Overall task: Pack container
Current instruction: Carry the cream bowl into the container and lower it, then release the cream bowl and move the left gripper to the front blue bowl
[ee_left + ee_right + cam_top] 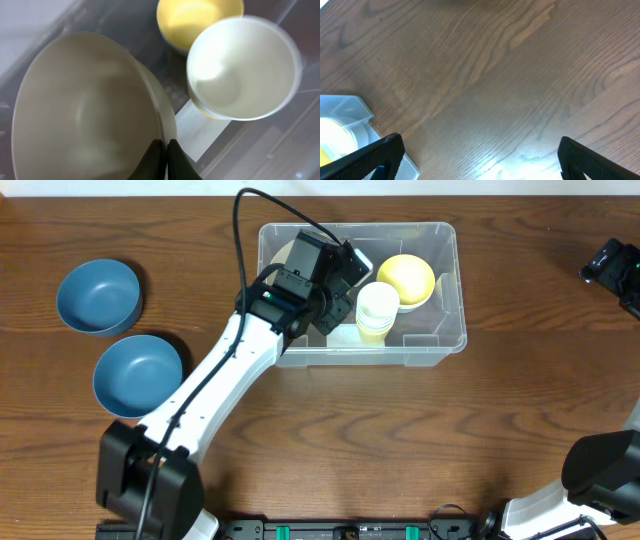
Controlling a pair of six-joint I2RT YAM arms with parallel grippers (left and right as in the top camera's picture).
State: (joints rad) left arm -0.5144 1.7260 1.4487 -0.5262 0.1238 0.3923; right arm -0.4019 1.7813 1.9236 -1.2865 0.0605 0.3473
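The clear container (452,300) stands at the table's back centre. Inside it are a yellow bowl (407,278) and a stack of pale cups (377,308). My left gripper (333,280) reaches down into its left half, fingertips hidden under the wrist in the overhead view. In the left wrist view the left gripper (165,150) is shut on the thin rim of a cream bowl (85,115), beside a white cup (242,67) and the yellow bowl (197,17). My right gripper (480,155) stands open over bare wood, with a container corner (345,110) at its left.
Two blue bowls (98,295) (138,372) sit on the table to the left of the container. The right arm's wrist (615,265) is at the far right edge, well away from the container.
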